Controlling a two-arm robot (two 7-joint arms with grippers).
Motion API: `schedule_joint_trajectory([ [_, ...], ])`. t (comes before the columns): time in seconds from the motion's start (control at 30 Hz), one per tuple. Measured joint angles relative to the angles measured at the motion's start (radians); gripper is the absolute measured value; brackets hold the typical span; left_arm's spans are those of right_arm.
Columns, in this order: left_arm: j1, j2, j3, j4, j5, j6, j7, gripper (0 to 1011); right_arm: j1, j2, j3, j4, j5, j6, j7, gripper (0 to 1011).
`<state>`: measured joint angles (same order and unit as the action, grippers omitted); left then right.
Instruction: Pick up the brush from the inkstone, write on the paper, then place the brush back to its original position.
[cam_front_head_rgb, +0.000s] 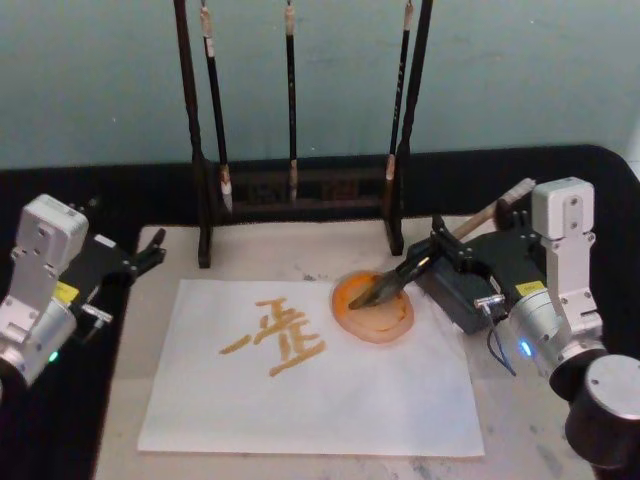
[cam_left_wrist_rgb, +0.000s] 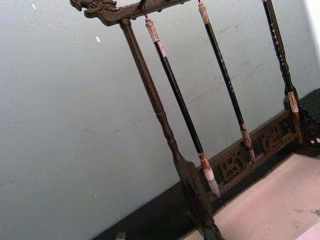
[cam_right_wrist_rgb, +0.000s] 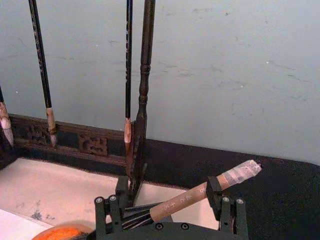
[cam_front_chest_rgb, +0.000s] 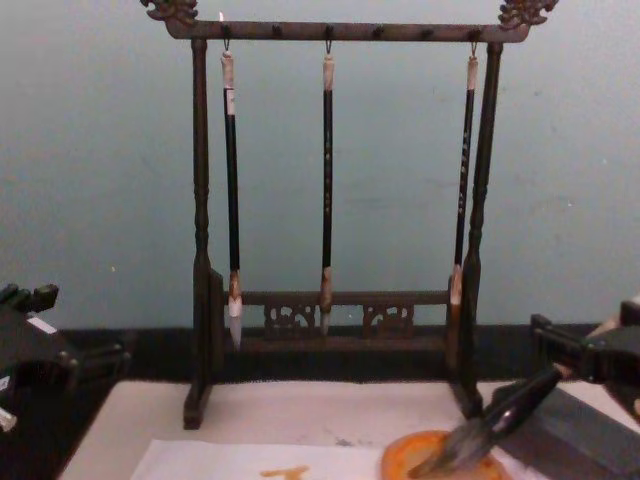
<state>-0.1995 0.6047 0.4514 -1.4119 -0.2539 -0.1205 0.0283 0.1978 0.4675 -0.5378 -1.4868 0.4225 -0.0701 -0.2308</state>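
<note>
We see a cream mat (cam_front_head_rgb: 520, 440) covering the table, and at its far edge a dark wooden rack (cam_front_chest_rgb: 200, 250) from which three thin brushes (cam_front_chest_rgb: 327, 180) hang, tips down. On the mat lies the paper (cam_front_head_rgb: 330, 400), a white sheet bearing an orange brushed character (cam_front_head_rgb: 275, 338) on its left half. At the paper's far right corner sits the inkstone (cam_front_head_rgb: 375, 310), a round orange dish. Just right of it lies a grey rectangular block (cam_front_chest_rgb: 580, 425).

Our right gripper (cam_front_head_rgb: 440, 252) hangs just right of the inkstone, open over the brush (cam_front_head_rgb: 400, 278) at its pale upper handle; in the right wrist view the fingers (cam_right_wrist_rgb: 214, 192) stand apart over the shaft (cam_right_wrist_rgb: 200, 195). The brush slants down to the left, its dark tuft lying in the dish, touching the orange surface, while the pale upper handle rises up and to the right.

Our left gripper (cam_front_head_rgb: 150, 250) hovers at the mat's far left corner, well apart from the paper, its fingers wide apart and holding nothing.
</note>
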Motion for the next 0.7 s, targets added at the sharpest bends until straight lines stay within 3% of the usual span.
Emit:
schedule_joint_trajectory([
  [0.7, 0.0, 0.0, 0.0, 0.0, 0.0, 0.0, 0.0, 1010, 0.0, 0.001, 0.0, 0.0, 0.002, 0.001, 0.001, 1000],
])
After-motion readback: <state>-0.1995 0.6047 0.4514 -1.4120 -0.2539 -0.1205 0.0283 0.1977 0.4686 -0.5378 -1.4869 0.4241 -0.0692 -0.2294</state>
